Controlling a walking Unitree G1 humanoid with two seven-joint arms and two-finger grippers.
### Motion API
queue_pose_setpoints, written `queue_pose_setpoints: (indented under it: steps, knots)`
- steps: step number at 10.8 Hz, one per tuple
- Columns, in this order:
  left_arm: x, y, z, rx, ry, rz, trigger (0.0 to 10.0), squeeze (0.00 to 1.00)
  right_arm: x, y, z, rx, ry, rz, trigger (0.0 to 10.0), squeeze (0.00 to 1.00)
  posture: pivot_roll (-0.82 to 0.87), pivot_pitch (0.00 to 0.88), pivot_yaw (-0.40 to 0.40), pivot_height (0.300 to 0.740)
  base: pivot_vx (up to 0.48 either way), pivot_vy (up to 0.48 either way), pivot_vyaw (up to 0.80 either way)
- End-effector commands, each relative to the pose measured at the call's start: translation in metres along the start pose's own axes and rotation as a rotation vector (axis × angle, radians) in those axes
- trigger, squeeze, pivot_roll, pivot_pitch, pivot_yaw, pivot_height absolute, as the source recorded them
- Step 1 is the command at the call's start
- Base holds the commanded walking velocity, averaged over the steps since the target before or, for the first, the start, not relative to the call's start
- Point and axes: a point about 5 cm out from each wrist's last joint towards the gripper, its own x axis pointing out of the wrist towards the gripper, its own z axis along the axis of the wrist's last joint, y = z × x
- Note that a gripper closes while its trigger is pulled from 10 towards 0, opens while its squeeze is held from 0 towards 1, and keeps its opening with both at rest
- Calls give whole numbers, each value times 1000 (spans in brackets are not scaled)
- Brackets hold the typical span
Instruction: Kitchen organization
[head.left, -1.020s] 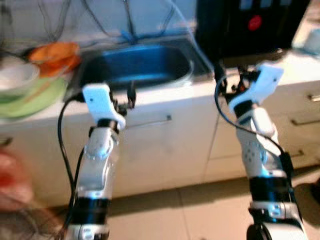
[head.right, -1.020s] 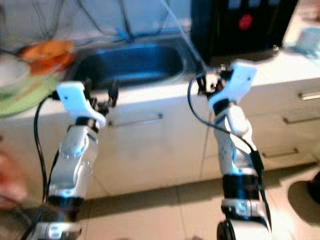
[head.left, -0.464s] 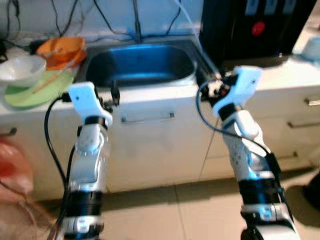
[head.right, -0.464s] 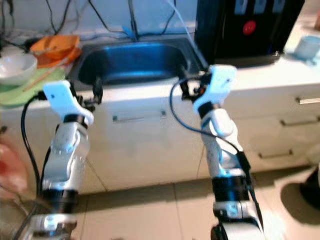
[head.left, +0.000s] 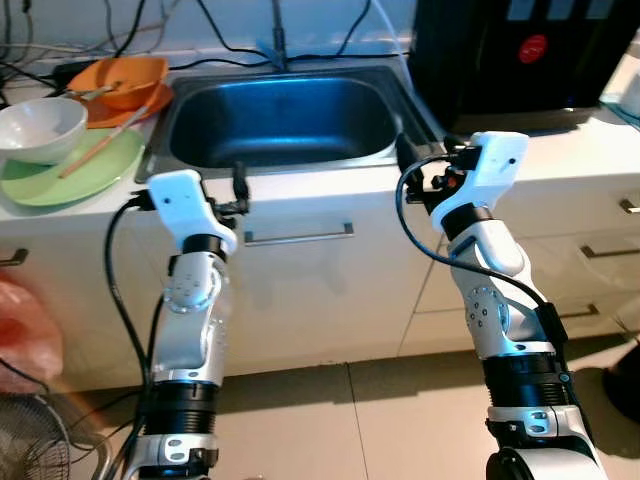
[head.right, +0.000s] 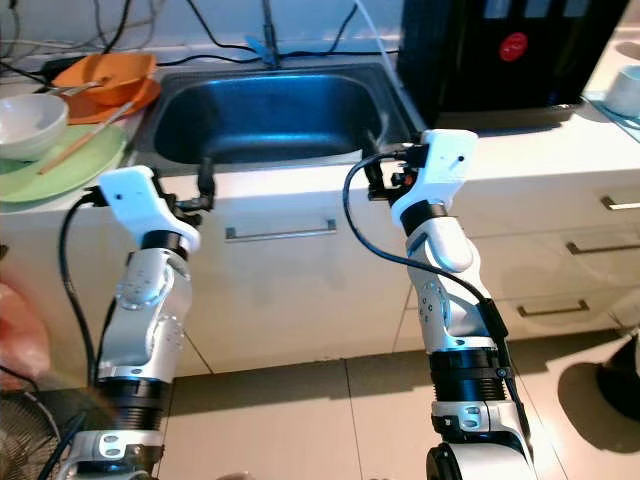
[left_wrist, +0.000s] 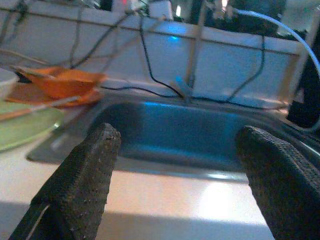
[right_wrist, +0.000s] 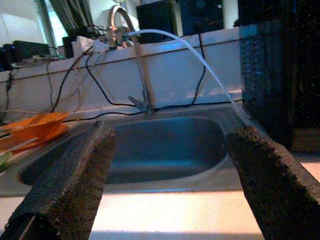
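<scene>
Both grippers, left gripper (head.left: 238, 190) and right gripper (head.left: 408, 163), hung with fingers apart and empty at the counter edge before the sink (head.left: 180, 135). Dishes sat left of it: white bowl (head.left: 40, 125), green plate (head.left: 70, 175), orange bowl (head.left: 125, 82). Judged approach step; next move calls for reaching left toward the dishes.

Both silver arms rise before the steel sink (head.right: 262, 112), the left gripper (head.right: 205, 180) at its front-left rim, the right gripper (head.right: 378, 175) at its front-right corner, a green plate (head.right: 55, 165) left of it
</scene>
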Motion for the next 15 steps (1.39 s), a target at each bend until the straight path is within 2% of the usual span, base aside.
queue_pose_setpoints:
  steps: [1, 2, 6, 8, 10, 13, 15]
  knots:
    - [5, 2, 14, 6, -56, 37, 10000, 0, 2, 7, 10, -29, -31, 51, 10000, 0, 41, 12, 22, 740, 266, 251, 469]
    - [6, 5, 18, 12, -71, 63, 10000, 0, 1, 10, 11, -45, -32, 83, 10000, 0, 36, 13, 18, 740, 285, 375, 794]
    - [5, 4, 14, 9, -50, 69, 10000, 0, 1, 8, 14, -51, -34, 82, 10000, 0, 28, 14, 20, 740, 277, 393, 616]
    - [6, 2, 12, 15, -35, 57, 10000, 0, 0, 7, 14, -47, -33, 73, 10000, 0, 23, 15, 24, 740, 360, 313, 0]
    - [7, -1, 10, 11, -19, 41, 10000, 0, -1, 6, 15, -49, -35, 66, 10000, 0, 24, 17, 26, 740, 405, 0, 0]
    - [5, -6, 6, 7, 3, 18, 10000, 0, -1, 5, 14, -51, -34, 57, 10000, 0, 25, 19, 26, 740, 0, 0, 0]
    - [6, -7, 6, 5, 13, 1, 10000, 0, 0, 5, 13, -44, -26, 40, 10000, 0, 25, 21, 31, 740, 0, 0, -638]
